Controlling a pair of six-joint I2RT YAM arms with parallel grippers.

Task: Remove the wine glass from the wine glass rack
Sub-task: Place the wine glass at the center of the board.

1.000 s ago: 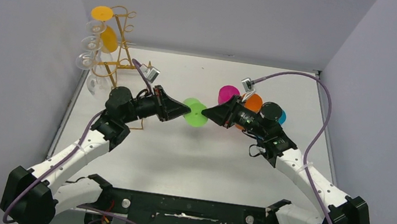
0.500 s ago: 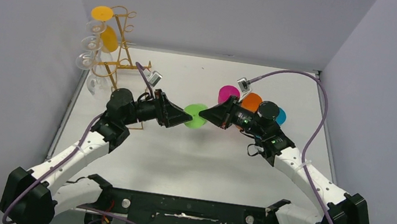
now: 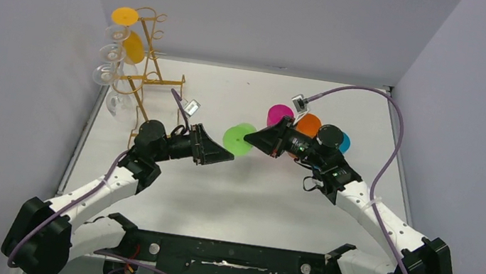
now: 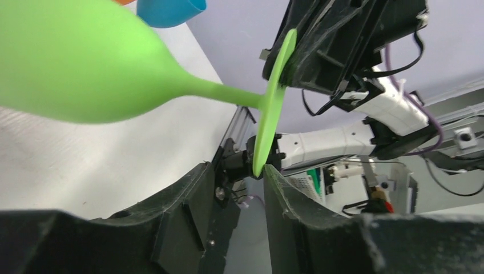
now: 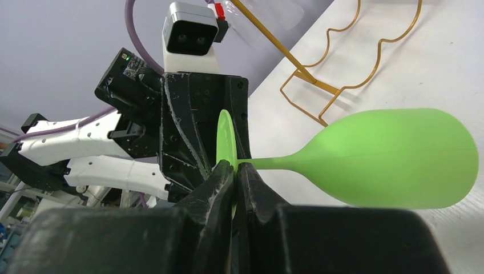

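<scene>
A green wine glass (image 3: 237, 138) hangs upside down in mid-air above the table's middle. My right gripper (image 3: 249, 138) is shut on the rim of its flat foot (image 5: 226, 140), and the bowl (image 5: 394, 157) points down to the table. My left gripper (image 3: 229, 155) is open, just near-left of the glass. In the left wrist view the foot's lower edge (image 4: 263, 145) sits just beyond my spread fingertips (image 4: 273, 174). The gold wire rack (image 3: 143, 58) stands at the far left with clear glasses and a yellow one (image 3: 125, 17) hanging on it. Its wire base also shows in the right wrist view (image 5: 342, 63).
Magenta (image 3: 277, 115), orange (image 3: 309, 124) and blue (image 3: 345, 143) glasses stand behind my right wrist. The blue one also shows in the left wrist view (image 4: 171, 10). Grey walls close in the table on the left, back and right.
My left gripper has drawn back from the green glass toward the near side. The right gripper keeps its hold on the glass's foot and has shifted slightly left.
</scene>
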